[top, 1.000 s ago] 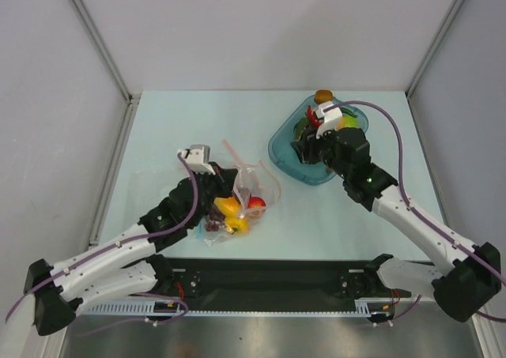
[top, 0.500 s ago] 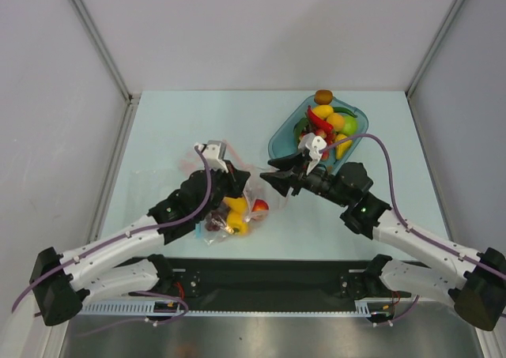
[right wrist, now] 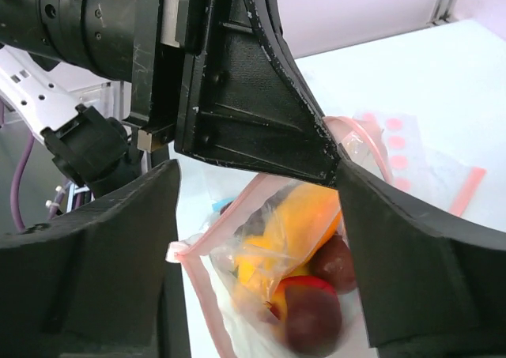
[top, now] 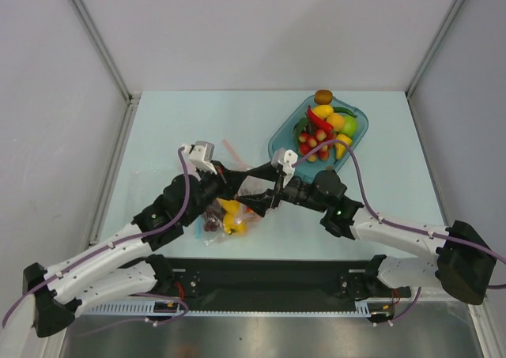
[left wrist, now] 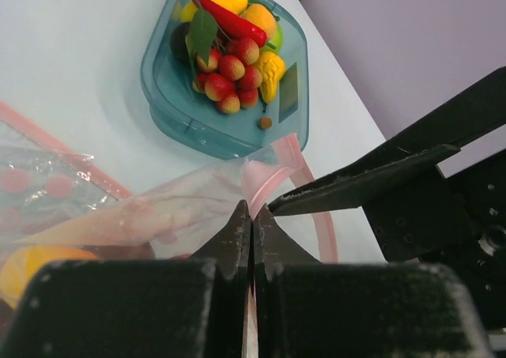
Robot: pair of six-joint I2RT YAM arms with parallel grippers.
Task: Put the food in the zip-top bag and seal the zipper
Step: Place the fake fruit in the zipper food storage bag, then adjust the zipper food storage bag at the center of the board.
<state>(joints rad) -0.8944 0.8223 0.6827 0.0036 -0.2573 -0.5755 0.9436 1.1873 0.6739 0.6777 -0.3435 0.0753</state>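
The zip-top bag (top: 251, 190) lies between the arms, holding a yellow pepper (top: 231, 212), dark grapes (top: 212, 224) and a red fruit (right wrist: 316, 314). My left gripper (top: 237, 186) is shut on the pink zipper (left wrist: 273, 164) at the bag's mouth, its jaws pressed together in the left wrist view (left wrist: 251, 216). My right gripper (top: 258, 192) is open, and its fingers (right wrist: 103, 255) straddle the bag mouth next to the left gripper. The zipper's pink edge (right wrist: 221, 220) gapes open between them over the pepper (right wrist: 304, 216). More food is heaped in the teal dish (top: 278, 146).
The teal dish (left wrist: 170, 105) stands at the back right with a red chilli, yellow and orange fruits and small red berries. A brown fruit (top: 322, 96) sits at its far rim. A small blue strip (top: 200, 230) shows beside the bag. The two grippers are nearly touching.
My right arm has swung left from the dish to the bag mouth, with its gripper open. My left gripper has kept hold of the zipper and shifted slightly.
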